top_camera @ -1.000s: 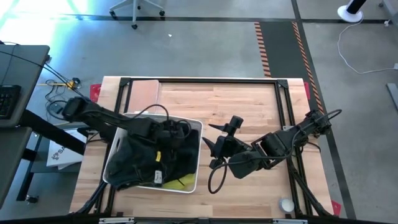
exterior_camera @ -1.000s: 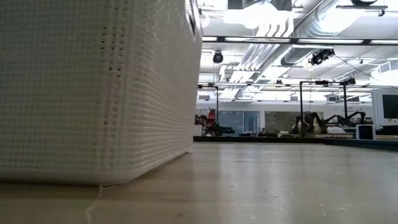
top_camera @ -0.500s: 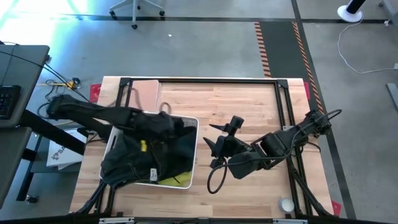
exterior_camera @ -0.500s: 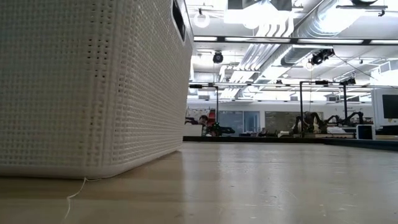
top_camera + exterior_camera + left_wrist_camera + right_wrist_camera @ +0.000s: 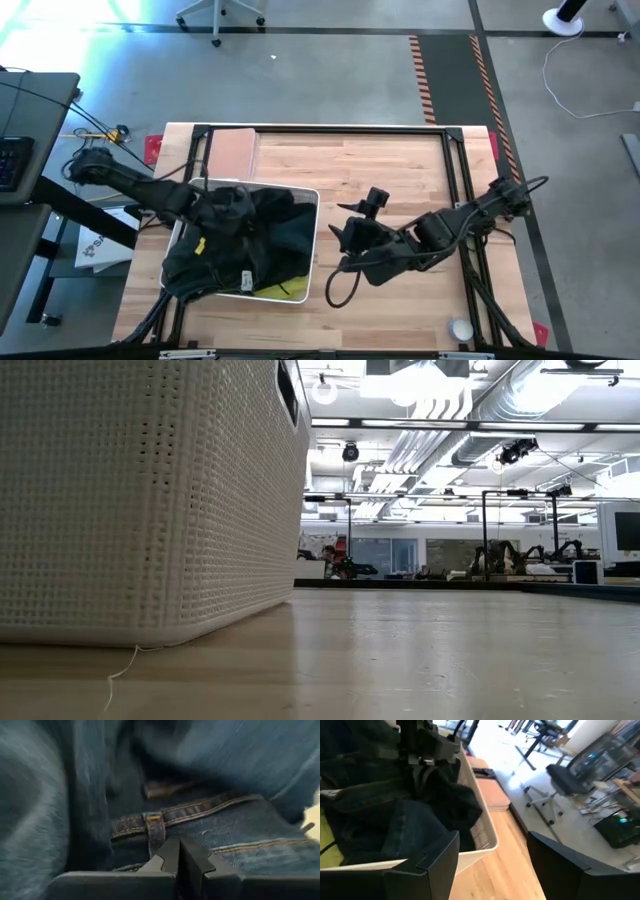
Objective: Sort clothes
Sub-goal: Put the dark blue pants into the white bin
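A white woven basket [image 5: 314, 250] stands on the table's left half and fills the left of the low view [image 5: 140, 500]. Dark denim jeans [image 5: 255, 240] are heaped in it. A bright yellow garment [image 5: 285, 290] shows under them at the near rim and in the right wrist view [image 5: 327, 845]. My left gripper [image 5: 210, 212] is down in the basket's far left part, shut on the jeans [image 5: 240, 835]. My right gripper [image 5: 345, 240] waits open and empty just right of the basket, its fingers pointing at it [image 5: 495, 870]. The other garments are mostly hidden. My left gripper pinches the jeans between its two shut fingers at the waistband [image 5: 165, 820], beside a belt loop [image 5: 155, 832]. The fingers themselves hide how many layers they have. The jeans lie heaped in the basket, spread from the gripper toward the basket's right rim.
A tan flat board [image 5: 232, 152] lies at the far left, behind the basket. A small white round thing [image 5: 460, 329] sits near the front right corner. Bare wood lies between the basket and the right arm. A black frame runs around the table edge.
My left gripper has gone toward the table's left edge inside the basket, dragging the jeans' held part with it. The jeans have spread leftward over the heap. The basket has slid a little toward the left edge.
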`<action>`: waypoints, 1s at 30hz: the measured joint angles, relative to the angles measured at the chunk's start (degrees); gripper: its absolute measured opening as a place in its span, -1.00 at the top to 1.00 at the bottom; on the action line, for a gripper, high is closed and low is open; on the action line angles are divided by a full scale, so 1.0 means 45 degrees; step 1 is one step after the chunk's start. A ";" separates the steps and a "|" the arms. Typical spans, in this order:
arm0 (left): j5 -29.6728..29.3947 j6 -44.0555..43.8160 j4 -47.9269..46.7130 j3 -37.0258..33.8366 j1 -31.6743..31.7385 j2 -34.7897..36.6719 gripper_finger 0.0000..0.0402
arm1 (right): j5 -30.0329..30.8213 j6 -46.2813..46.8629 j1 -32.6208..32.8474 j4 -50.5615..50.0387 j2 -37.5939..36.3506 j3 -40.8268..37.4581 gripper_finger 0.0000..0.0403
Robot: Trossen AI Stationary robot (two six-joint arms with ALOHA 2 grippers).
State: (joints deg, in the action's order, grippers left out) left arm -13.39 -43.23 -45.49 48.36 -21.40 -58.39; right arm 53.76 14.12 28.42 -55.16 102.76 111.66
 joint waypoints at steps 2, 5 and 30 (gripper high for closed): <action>0.0245 -0.0957 0.0255 -0.0496 -0.0429 0.0011 1.00 | -0.0184 -0.0094 -0.0063 -0.0005 0.0029 0.0000 -0.15; 0.0512 -0.2449 0.0953 -0.1001 -0.1418 0.0025 1.00 | -0.0139 -0.0240 -0.0105 0.0029 0.0024 0.0000 -0.15; -0.3780 -1.1044 0.4680 -0.0589 -0.6817 -0.2359 1.00 | 0.0246 -0.0532 -0.0139 0.0032 0.0024 0.0000 -0.15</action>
State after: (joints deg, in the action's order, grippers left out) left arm -30.40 -92.93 -24.43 45.71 -52.08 -69.01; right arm 54.87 11.73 27.79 -55.01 102.87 111.66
